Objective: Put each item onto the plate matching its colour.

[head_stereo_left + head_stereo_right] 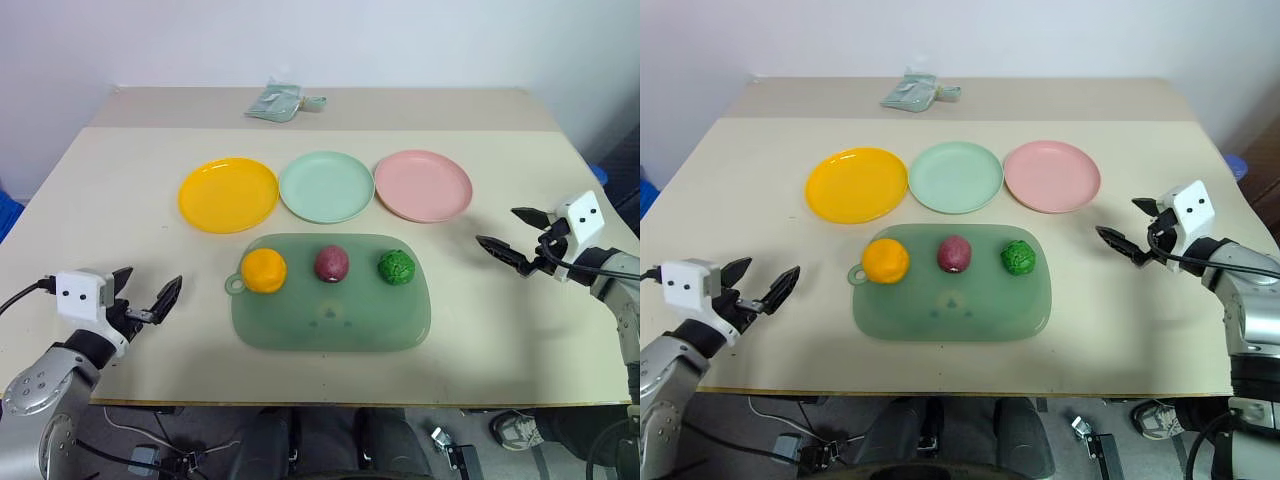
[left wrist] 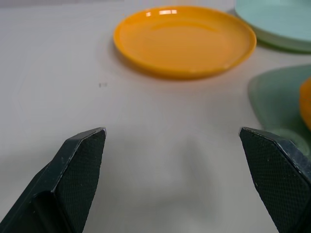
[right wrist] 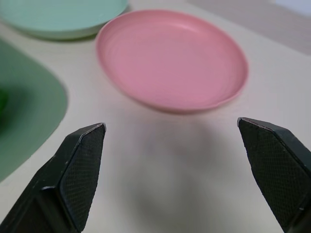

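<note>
The small round orange lump (image 1: 264, 270) sits at the left end of the green rounded board (image 1: 330, 320), at two o'clock from the left gripper (image 1: 146, 295), the nearer arm. Its smooth yellow-orange plastic plate (image 1: 228, 194) lies at eleven o'clock from the lump. Both the left gripper and the right gripper (image 1: 515, 237) gape wide, empty.

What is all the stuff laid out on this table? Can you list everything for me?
Table: one, beige.
Plates: three in a row; yellow-orange plate on the left, mint green plate in the middle, pink plate on the right.
Board: one, green, nearer than the plates.
Lumps on the board: orange lump, dark red-purple lump, bright green lump.
Crumpled packet: one, pale green, far edge.
Left gripper: black fingers open, empty, left of the board.
Right gripper: black fingers open, empty, right of the board.
</note>
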{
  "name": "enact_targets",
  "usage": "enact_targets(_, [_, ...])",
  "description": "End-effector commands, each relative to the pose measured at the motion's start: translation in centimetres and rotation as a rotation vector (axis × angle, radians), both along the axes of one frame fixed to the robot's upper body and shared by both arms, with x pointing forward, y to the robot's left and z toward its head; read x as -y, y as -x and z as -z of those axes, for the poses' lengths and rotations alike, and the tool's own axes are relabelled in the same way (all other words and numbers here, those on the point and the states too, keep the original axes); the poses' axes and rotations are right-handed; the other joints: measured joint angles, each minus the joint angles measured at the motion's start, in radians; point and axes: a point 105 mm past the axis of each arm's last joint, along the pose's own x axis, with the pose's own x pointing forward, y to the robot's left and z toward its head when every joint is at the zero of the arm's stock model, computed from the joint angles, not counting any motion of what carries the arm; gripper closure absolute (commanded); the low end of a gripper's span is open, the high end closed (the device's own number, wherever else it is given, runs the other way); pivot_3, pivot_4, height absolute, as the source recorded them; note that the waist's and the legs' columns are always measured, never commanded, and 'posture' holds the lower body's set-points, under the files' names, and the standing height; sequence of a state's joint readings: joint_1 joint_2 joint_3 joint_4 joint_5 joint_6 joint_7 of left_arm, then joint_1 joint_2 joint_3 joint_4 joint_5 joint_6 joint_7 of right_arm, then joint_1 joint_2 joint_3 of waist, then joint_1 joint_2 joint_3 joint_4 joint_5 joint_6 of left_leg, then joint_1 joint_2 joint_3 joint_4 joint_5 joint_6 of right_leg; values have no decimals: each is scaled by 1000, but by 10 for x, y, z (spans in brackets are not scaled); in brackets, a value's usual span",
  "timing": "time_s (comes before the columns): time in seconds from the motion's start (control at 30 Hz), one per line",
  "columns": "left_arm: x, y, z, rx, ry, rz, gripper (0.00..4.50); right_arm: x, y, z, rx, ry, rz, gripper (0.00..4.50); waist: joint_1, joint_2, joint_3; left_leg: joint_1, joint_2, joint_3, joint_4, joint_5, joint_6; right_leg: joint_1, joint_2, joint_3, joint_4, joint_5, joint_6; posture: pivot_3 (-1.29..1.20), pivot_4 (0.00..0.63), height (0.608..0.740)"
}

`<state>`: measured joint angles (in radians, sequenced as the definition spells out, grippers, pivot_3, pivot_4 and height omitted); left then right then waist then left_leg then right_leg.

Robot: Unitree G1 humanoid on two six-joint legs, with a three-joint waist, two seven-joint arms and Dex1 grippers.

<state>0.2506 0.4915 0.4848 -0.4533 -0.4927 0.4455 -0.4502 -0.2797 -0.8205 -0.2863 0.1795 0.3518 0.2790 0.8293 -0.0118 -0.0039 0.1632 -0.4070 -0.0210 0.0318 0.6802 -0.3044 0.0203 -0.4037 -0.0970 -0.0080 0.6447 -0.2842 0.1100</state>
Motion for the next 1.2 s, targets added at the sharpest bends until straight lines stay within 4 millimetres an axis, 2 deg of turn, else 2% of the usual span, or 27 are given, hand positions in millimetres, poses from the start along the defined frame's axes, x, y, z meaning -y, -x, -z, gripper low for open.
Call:
enact_targets(0.03, [2,-6,-14,51,2,10,0,-4,-4,-13,76,14,18,62,1,0,0,0,0,0,0,0,0,0,0,0,0,0,0,0,150,740])
enact_targets(0.1, [0,-8,-13,52,2,11,0,-10,-3,-17,104,16,5,62,1,0,0,0,0,0,0,0,0,0,0,0,0,0,0,0,150,740])
enact_targets(0.2, [13,-20,-13,45,11,72,0,-9,4,-31,145,5,6,62,2,0,0,0,0,0,0,0,0,0,0,0,0,0,0,0,150,740])
enact_targets(0.3, [22,-30,-19,48,24,138,0,-10,13,-34,138,-8,-5,62,5,0,0,0,0,0,0,0,0,0,0,0,1,0,0,0,150,740])
enact_targets(0.37, [28,-34,-26,57,50,198,0,-20,21,-34,125,-24,-41,62,3,0,0,0,0,0,1,0,0,0,0,0,0,0,0,0,150,740])
enact_targets(0.47, [48,-33,-39,66,102,350,0,-36,27,-39,129,-44,-97,62,-1,0,0,0,0,0,1,0,0,0,0,0,1,0,0,0,150,740])
enact_targets(0.53, [63,-29,-40,44,99,465,0,-50,34,-43,106,-75,-174,62,-4,0,0,0,0,0,1,0,0,0,0,0,1,0,0,0,150,740])
enact_targets(0.6, [80,-25,-37,5,56,576,0,-69,44,-42,61,-85,-283,62,-2,0,0,0,0,0,0,0,0,0,1,0,1,0,0,0,150,740])
enact_targets(0.77, [91,-27,-23,-54,-49,672,0,-96,62,-28,-17,-65,-428,62,4,0,0,0,0,-1,0,-2,3,1,0,0,0,0,0,0,150,740])
enact_targets(0.93, [96,-38,-8,-87,-138,692,0,-102,67,-19,-37,-72,-449,62,2,0,0,0,0,-1,0,-2,4,0,0,0,0,0,0,0,150,740])
enact_targets(1.2, [118,-50,-1,-78,-158,740,0,-103,74,-8,-57,-58,-454,62,2,0,0,0,0,-1,1,-2,4,0,0,0,0,0,0,0,150,740])
